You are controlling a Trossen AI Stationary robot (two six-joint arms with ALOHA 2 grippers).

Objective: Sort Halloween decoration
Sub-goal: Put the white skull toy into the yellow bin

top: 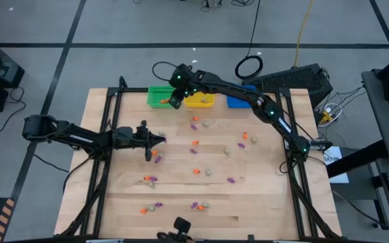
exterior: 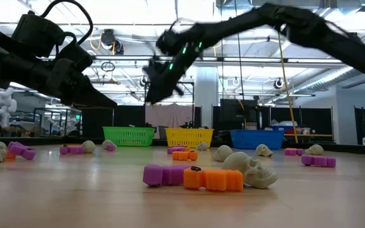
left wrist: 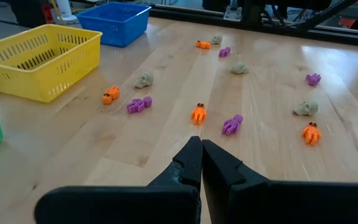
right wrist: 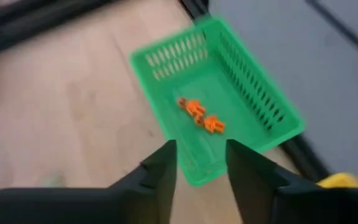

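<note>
Overhead layout of a colour-sorting station. Three small perforated plastic baskets stand in a row along the 12 o'clock edge of the pale wooden desk (top: 262,202): green plastic basket (top: 155,96), yellow plastic basket (top: 201,101) and blue plastic basket (top: 237,102). Grouping them at one edge leaves the middle of the desk as an open field for the unsorted pieces.

The right claw (right wrist: 201,163) hangs above the green plastic basket, fingers parted and gripping nothing. Directly beneath it, on the basket floor, lie two tiny orange trinkets (right wrist: 201,115), touching one another. Judged from this, orange pieces are assigned to the green basket, and the parted fingers fit a drop into it.

The left claw (left wrist: 201,167) waits at about 9 o'clock over the desk, clenched with its fingertips together and holding nothing, pointing toward the centre, clear of the right arm's reach across the 12 o'clock side.

The remaining Halloween decoration lies scattered from the centre toward 6 o'clock: small orange pumpkin-like trinkets (left wrist: 197,113), purple moulded trinkets (left wrist: 232,124) and pale beige-grey skull trinkets (left wrist: 306,108), mostly in loose mixed clusters, each apart from the baskets. At desk level, a purple piece (exterior: 163,175), an orange piece (exterior: 213,179) and a skull (exterior: 253,169) sit touching in a row nearest the 6 o'clock edge.

Most pieces are unsorted; the task appears to be at an early stage. What the yellow and blue baskets hold cannot be made out.
</note>
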